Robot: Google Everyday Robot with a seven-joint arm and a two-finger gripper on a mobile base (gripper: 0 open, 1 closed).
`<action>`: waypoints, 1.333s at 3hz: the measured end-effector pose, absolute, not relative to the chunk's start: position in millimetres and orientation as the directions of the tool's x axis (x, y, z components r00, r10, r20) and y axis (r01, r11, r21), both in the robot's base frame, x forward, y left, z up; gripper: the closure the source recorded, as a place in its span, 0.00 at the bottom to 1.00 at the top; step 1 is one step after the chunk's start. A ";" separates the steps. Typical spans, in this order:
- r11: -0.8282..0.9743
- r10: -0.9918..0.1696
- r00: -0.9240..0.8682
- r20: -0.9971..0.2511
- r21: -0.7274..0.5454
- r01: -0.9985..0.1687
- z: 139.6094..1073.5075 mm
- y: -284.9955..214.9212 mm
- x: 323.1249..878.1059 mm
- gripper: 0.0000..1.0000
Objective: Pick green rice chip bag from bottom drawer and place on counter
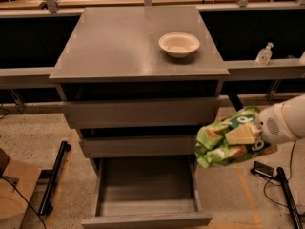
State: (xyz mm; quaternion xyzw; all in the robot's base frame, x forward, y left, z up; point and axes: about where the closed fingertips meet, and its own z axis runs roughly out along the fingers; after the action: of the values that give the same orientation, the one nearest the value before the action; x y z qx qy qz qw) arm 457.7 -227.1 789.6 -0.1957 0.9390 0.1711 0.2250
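Green bag (215, 150), one, in right-side claw (243, 135)

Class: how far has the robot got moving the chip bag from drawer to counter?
Done: the green rice chip bag is out of the bottom drawer. In hand: the gripper holds it aloft, right of the drawer. Left: setting it on the counter.

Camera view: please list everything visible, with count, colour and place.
Crinkly light-green foil rice chip bag: one, green, in the air right of the drawers.
Wide grey metal bottom drawer: one, grey, pulled open, lowest.
Taller drawer fronts: two, grey, above it.
Brushed metal counter: one, dull grey, on top.
Round bowl: one, white, counter's right half.
Clear bottle: one, right ledge.
Gripper: one, beige, shut on the bag, right side.
Arm: one, white, from right edge.
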 end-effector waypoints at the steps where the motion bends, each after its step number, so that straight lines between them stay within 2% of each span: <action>1: 0.869 -0.292 -0.664 -0.688 0.098 -0.484 933.4 -244.2 502.5 1.00; 2: 0.869 -0.291 -0.692 -0.661 0.122 -0.480 920.5 -241.3 500.1 1.00; 3: 0.834 -0.336 -0.632 -0.698 0.090 -0.544 942.1 -218.1 518.1 1.00; 4: 0.766 -0.425 -0.506 -0.750 0.000 -0.643 988.6 -180.6 547.7 1.00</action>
State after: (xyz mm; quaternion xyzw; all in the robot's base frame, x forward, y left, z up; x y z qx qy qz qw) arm 547.7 -180.6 988.6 -0.3119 0.8563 0.1409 0.3868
